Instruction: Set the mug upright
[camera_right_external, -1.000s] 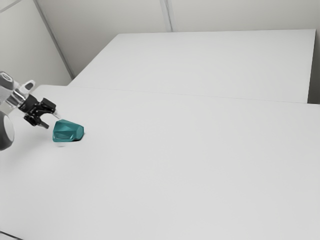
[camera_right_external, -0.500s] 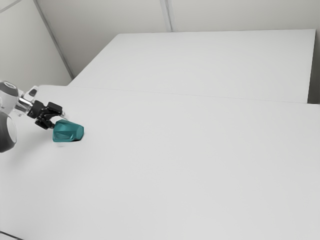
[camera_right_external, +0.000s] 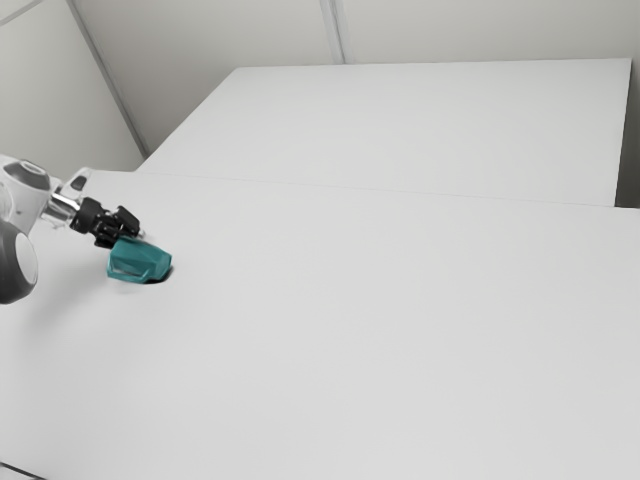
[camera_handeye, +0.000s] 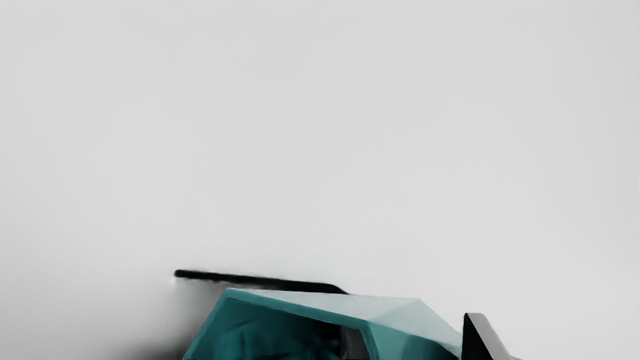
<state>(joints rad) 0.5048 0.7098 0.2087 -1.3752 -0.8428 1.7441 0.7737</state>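
Observation:
The teal faceted mug (camera_right_external: 140, 262) lies on its side, slightly tilted, near the exterior view's left. My gripper (camera_right_external: 126, 237) is at its upper left edge, shut on its wall. In the wrist view, the open mouth of the mug (camera_handeye: 280, 327) faces toward the hand, its pale outer facets catching light. Around that wall is the gripper (camera_handeye: 414, 340): one finger shows dark inside the mouth, while the other stands against the outer side. The lower part of the mug is cut off there.
The white table (camera_right_external: 380, 330) spreads widely around the mug, with a second white surface (camera_right_external: 420, 130) behind it. A thin dark line (camera_right_external: 22, 471) lies at the exterior view's lower left corner. Pale walls stand behind.
My hand has come toward the exterior view's right onto the mug, and its fingers have drawn closer together. The mug has tilted and shifted slightly toward that view's right, with more shadow under its end.

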